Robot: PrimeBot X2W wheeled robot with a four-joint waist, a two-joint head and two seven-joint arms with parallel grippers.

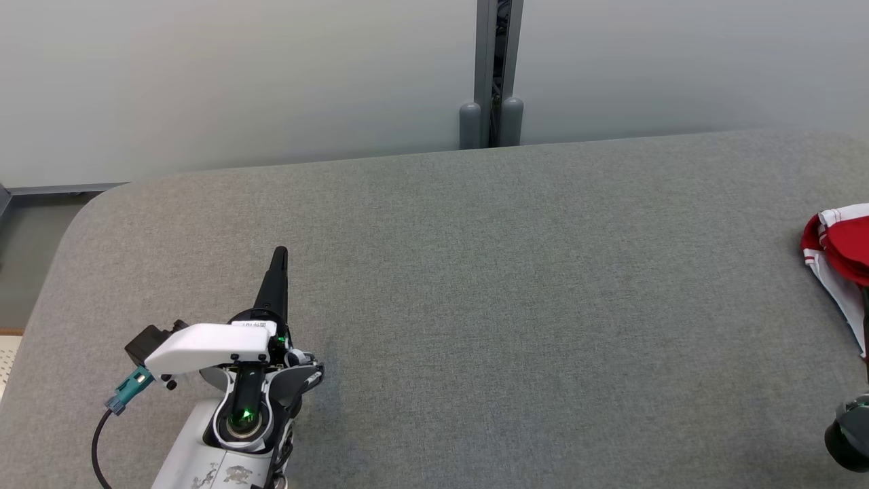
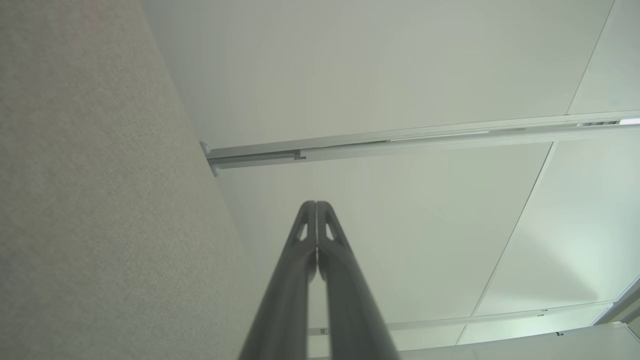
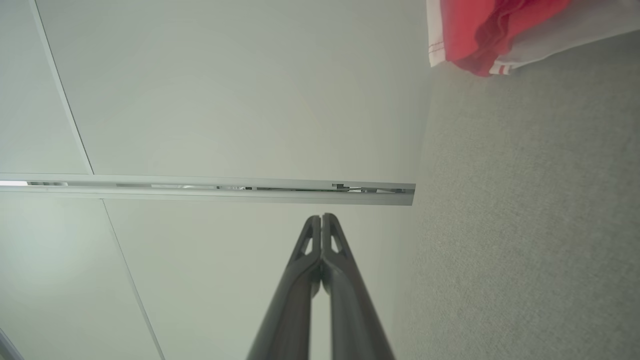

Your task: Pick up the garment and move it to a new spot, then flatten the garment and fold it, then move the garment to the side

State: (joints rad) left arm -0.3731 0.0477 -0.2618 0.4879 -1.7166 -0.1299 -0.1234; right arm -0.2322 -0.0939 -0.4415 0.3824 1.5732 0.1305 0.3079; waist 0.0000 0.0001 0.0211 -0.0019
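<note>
- 2 end effectors are poised over a grey fabric-covered worktop (image 1: 516,305), and neither is holding anything
- At the lower left of the head view, the left end effector (image 1: 279,258) is pointing its 2 dark fingers, pressed together, toward the pale wall (image 1: 271,81)
- In the right wrist view, the right end effector (image 3: 322,220) is showing its 2 fingers meeting tip to tip with nothing between them
- At the far right edge of the head view, the garment (image 1: 838,244), red and white, is lying bunched on the worktop, well apart from the left end effector
- In the top right corner of the right wrist view, the garment is lying on the grey surface ahead of the joined fingertips and apart from them
- Behind the worktop's far edge, a grey post (image 1: 499,75) is standing against the wall
</note>
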